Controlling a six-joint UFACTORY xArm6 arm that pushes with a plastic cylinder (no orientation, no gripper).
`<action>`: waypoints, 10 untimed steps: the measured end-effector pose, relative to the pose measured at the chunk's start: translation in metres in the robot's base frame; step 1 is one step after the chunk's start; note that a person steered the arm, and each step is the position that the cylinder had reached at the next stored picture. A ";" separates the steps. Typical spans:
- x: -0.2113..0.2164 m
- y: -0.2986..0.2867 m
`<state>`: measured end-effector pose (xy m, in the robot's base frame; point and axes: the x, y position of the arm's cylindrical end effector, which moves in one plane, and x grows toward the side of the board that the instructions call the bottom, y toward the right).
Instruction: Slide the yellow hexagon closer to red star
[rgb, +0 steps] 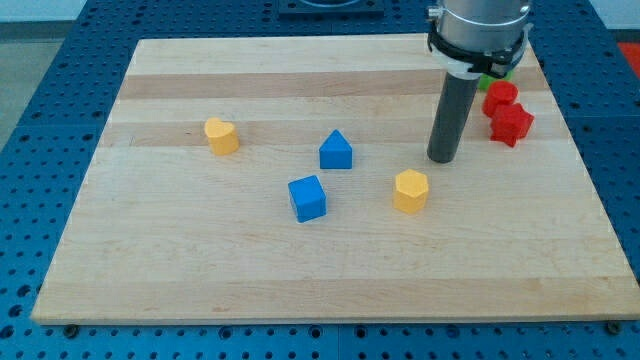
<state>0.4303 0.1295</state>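
A pale wooden board, made of glued strips with visible grain, lies on a blue perforated table; no container is present, and every block rests directly on the board's surface.

My tip — the lower end of a straight, dark, smooth cylindrical rod hanging from a grey and black collar — stands on the board in the view's right half. The rod carries no fingers, so there is nothing to spread, press together or pinch; the tip touches no block.

The yellow hexagon, a small matte prism, sits near the tip, just toward the view's bottom and slightly to its left, with a narrow gap between them. The red star lies to the view's right of the tip and a little toward the top. A second red block, its shape unclear, is just above the star, seemingly touching it. A green block shows only as a sliver behind the collar.

To the view's left of the tip lie a blue triangular block and, nearer the bottom, a blue cube. A yellow block, roughly heart-like in outline, sits well apart at the far left.
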 end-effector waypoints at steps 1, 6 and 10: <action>0.000 -0.001; 0.048 -0.097; 0.065 -0.020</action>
<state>0.4958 0.1092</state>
